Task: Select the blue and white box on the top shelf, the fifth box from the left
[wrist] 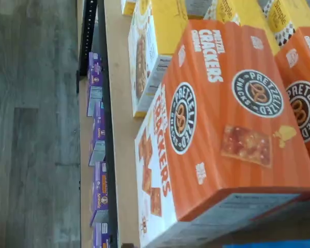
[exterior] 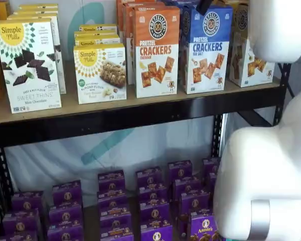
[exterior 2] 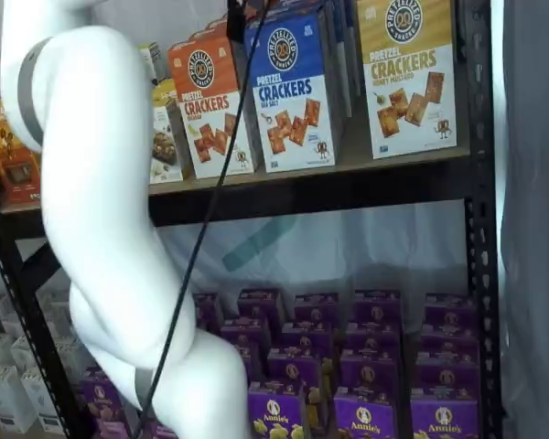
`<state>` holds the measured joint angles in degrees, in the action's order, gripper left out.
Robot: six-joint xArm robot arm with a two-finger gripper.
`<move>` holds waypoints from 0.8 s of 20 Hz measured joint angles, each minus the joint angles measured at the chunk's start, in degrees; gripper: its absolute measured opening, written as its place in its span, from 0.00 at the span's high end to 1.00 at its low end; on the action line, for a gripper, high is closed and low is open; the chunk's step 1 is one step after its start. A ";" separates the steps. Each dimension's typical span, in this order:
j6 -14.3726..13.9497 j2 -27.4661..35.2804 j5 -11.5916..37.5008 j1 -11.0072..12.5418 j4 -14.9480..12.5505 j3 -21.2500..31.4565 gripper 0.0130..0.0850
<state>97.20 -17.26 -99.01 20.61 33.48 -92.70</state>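
The blue and white Pretzel Crackers box (exterior: 205, 50) stands upright at the front of the top shelf, between an orange Pretzel Crackers box (exterior: 156, 50) and a yellow one (exterior: 248, 47). It shows in both shelf views (exterior 2: 291, 91). Only the black tip of my gripper (exterior: 204, 6) shows, at the view's top edge just above the blue box; it also shows in a shelf view (exterior 2: 236, 18) with a cable beside it. No gap between fingers can be made out. In the wrist view the orange box (wrist: 222, 119) fills much of the right side and a thin blue strip (wrist: 274, 243) shows beside it.
Simple Mills boxes (exterior: 100, 73) stand further left on the top shelf. Purple Annie's boxes (exterior: 155, 201) fill the lower shelf. My white arm (exterior: 266, 175) hangs in front of the shelves. The black cable (exterior 2: 201, 229) runs down across the shelf front (exterior: 140, 118).
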 joint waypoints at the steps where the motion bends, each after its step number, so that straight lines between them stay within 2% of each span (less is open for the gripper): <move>1: 0.10 0.60 -0.08 -0.04 -0.27 -0.60 0.00; 12: 1.50 6.03 0.84 -1.00 -4.25 -5.11 0.00; 16: 1.96 6.78 1.39 -1.53 -5.88 -5.31 0.00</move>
<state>99.16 -10.48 -97.62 19.08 27.60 -98.01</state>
